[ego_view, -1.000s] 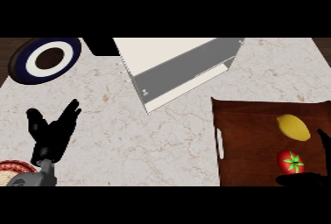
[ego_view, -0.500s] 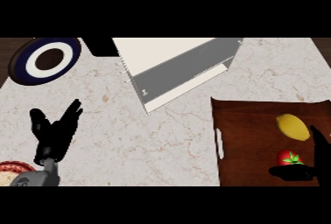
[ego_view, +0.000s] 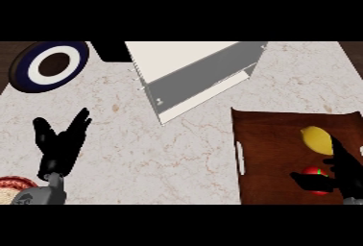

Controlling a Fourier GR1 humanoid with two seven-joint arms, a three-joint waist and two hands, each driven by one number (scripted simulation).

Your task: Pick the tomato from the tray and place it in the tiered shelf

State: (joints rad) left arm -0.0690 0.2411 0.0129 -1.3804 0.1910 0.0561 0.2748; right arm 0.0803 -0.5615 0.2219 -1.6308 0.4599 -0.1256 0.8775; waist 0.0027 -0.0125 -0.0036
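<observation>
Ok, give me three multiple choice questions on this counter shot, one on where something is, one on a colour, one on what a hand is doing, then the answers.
1. Where is the tomato?
A. on the dark brown tray
B. in the tiered shelf
C. on the round plate

2. What colour is the fruit lying next to the tomato on the tray?
A. green
B. yellow
C. purple

3. What is the left hand doing?
A. curled round the tomato
B. pressing on the shelf
C. open over the bare counter, holding nothing

Answers:
1 A, the tomato sits at the tray's near right, under the right hand.
2 B, the lemon just beyond it is yellow.
3 C, its fingers are spread over the marble at the left, far from the tray.
</observation>
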